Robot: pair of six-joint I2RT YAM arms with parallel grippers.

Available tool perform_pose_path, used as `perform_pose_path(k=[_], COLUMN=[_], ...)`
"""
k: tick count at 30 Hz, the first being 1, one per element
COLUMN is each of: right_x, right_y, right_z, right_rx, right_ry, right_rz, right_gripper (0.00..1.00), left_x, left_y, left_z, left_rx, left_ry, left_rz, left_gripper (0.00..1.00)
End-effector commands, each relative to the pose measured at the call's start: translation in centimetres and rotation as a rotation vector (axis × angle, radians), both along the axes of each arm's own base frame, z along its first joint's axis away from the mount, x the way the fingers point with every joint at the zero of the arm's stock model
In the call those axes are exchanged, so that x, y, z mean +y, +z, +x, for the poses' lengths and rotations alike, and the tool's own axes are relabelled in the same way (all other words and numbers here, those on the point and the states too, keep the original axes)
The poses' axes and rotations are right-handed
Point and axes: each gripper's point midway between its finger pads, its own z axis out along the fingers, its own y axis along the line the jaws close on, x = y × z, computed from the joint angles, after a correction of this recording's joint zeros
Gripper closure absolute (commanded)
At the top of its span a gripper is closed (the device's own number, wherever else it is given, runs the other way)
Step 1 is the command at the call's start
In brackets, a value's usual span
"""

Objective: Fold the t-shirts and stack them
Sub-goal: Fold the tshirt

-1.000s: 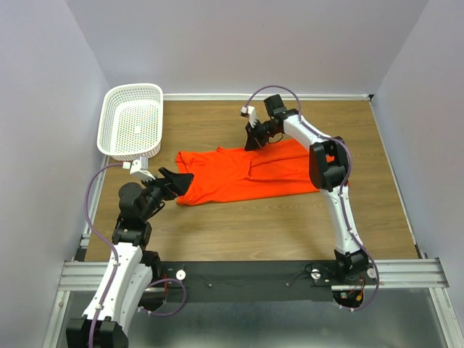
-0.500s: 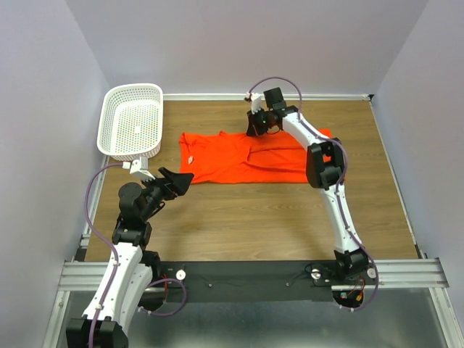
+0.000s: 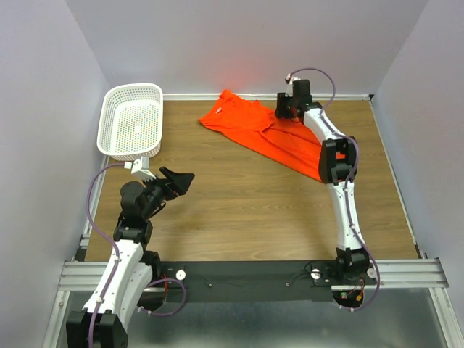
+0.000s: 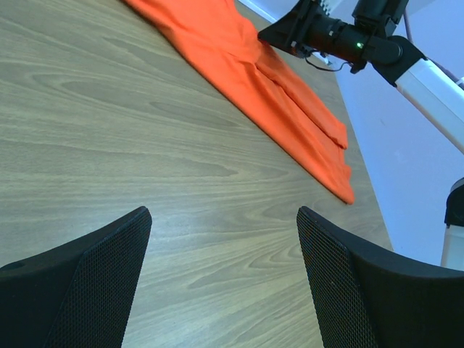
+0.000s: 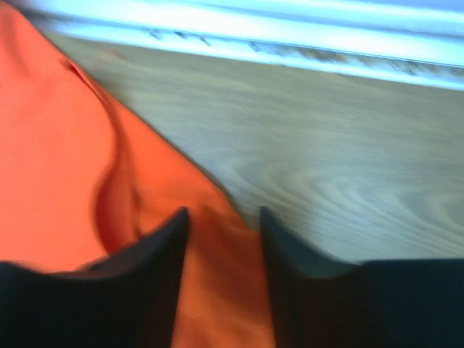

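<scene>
**T-shirt** [image 3: 255, 127]: one, bright orange-red, thin fabric. It lies on the far half of the table, right of the middle. It is drawn out in a long slanting strip from the back edge, by the wall, toward the right arm's forearm, which covers its near end. It is loosely creased, not folded flat, and lies well apart from the basket.

**Right gripper** [image 3: 283, 110]: reached out to the far edge of the table, at the shirt's upper margin. The wrist view shows both fingers [image 5: 156, 250] close together with orange cloth running between them, but it is opening to let go of the t-shirt. That view is blurred.

**Left gripper** [image 3: 181, 178]: held above bare wood at the near left. Its jaws are spread wide with nothing between them. Its wrist view looks across the boards to the shirt and the right arm beyond.

**Basket** [image 3: 128, 153]: white plastic mesh, at the far left corner. Nothing is visible inside.

**Table** [image 3: 239, 206]: wood-grain top, between pale walls.
</scene>
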Motion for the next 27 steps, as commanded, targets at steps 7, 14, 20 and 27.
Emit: perform_pose_path(k=[7,14,20,27], right_x=[-2.7,-5.4,-5.7,-8.3], right_y=[7.6,6.7,3.8,2.7], right_z=[-7.0,-18.2,-27.6,-28.5], right_rx=[-0.124,-0.126,-0.064,0.015], right_ry=[0.33,0.638,0.773,0.587], right_rz=[-0.26,-0.516,-0.556,-0.646], right_gripper=[0.11,0.03,0.12,0.43], left_x=[-0.8,-0.9,-1.0,-1.3], left_y=[-0.7,0.8,1.1,1.0], left_z=[-0.2,-0.5,-0.8,-1.6], left_rx=[0.001,-0.057,-0.07,-0.08], left_ry=[-0.047,-0.061,-0.071,-0.087], left_rz=[-0.036,-0.015,-0.01,-0.039], left_gripper=[0.11,0.12,0.12,0.12])
